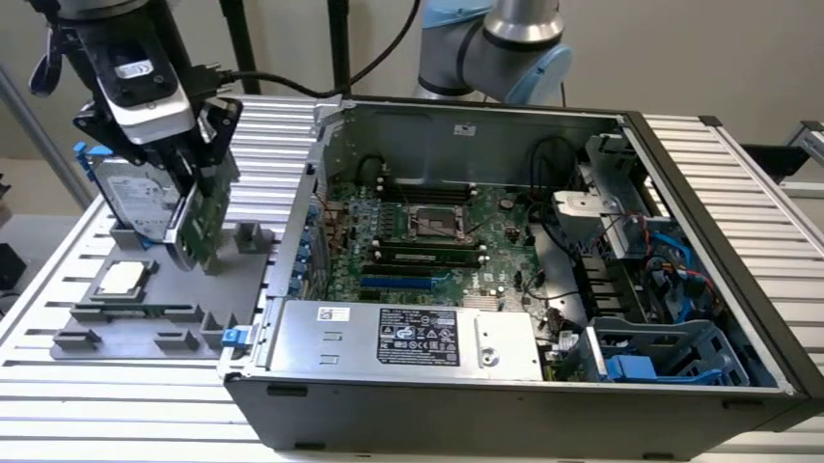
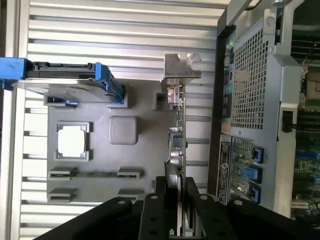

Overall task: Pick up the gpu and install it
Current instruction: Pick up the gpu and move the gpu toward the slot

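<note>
Ribbed aluminium surface (image 1: 721, 164) carries everything. The gpu (image 2: 178, 125) looks thin, stiff and light but fragile, best pinched by its bare top edge, and the gripper (image 2: 178, 189) is clamped there. It hangs on edge above the grey tray (image 2: 142, 155), its long axis level and parallel to the computer case (image 1: 386, 410), with its bracket (image 2: 181, 70) toward the hard drive (image 1: 135, 198).

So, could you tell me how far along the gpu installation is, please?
Grasp looks done: the gripper has its jaws shut on the gpu, upright above the gray holder tray. In hand: the card, outside the case. Left: seating it on the motherboard, where no card sits yet.
</note>
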`<action>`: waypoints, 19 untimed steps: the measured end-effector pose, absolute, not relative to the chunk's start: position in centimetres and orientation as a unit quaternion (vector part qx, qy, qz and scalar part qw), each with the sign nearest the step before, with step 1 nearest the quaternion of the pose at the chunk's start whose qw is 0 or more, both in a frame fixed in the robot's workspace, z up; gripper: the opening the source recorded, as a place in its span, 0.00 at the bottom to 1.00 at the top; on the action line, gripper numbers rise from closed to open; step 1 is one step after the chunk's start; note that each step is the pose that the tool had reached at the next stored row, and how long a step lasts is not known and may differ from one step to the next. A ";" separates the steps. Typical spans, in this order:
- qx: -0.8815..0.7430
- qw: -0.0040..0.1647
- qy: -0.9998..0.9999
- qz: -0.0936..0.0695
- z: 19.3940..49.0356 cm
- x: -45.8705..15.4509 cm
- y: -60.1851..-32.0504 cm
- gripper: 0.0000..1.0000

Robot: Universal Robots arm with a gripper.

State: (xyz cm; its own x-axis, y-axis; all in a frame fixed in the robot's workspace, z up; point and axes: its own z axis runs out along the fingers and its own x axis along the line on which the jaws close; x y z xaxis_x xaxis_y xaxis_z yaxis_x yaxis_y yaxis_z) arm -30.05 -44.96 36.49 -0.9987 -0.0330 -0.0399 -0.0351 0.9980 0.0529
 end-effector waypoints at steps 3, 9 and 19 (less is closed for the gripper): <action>-0.016 0.019 0.999 0.027 37.8 -29.5 -45.0 0.00; -0.015 0.016 0.999 0.027 40.5 -28.1 -45.0 0.00; -0.015 0.008 0.999 0.027 44.5 -23.6 -45.2 0.00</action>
